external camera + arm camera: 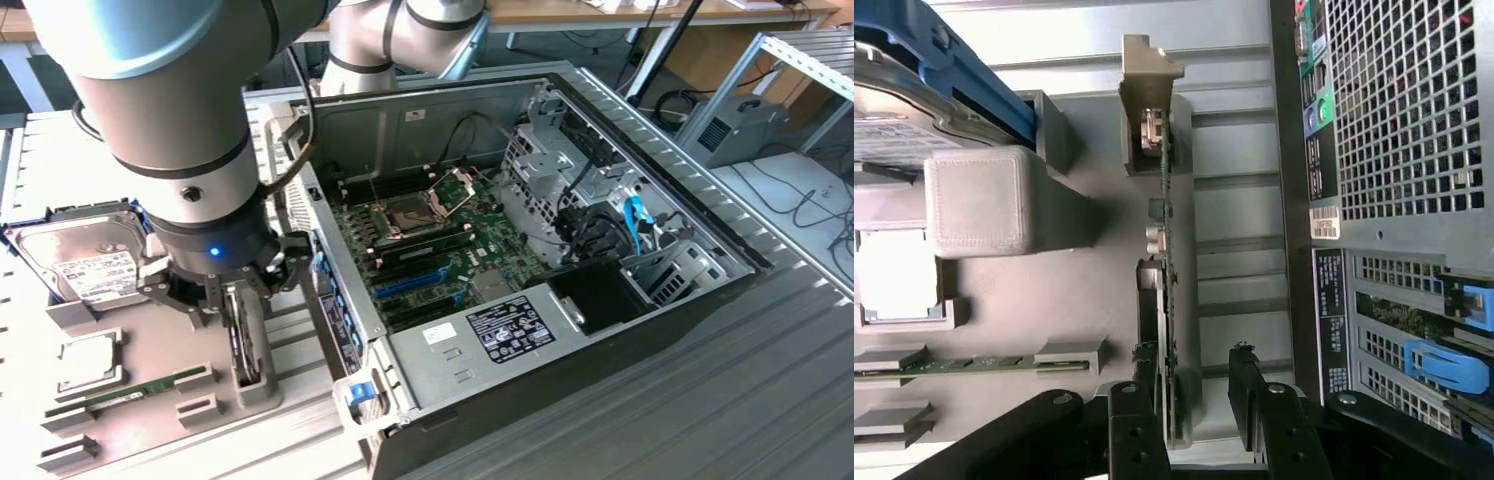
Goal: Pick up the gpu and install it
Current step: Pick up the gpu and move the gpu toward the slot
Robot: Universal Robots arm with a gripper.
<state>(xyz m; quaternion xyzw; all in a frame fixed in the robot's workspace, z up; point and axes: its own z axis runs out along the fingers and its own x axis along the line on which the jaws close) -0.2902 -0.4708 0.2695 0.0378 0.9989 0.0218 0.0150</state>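
A silver, white-labelled hard drive [83, 262] lies at ten o'clock of the black two-fingered gripper [224, 292], whose fingers [1132, 420] stand apart astride the gpu, a thin green circuit card with a silver end bracket [1165, 240], upright on edge in its grey holder slot [260, 385]. One finger looks nearer the card, so an uneven squeeze could tip or jam it. At three o'clock, the open grey computer case [461, 375] sits close enough to snag the bracket.
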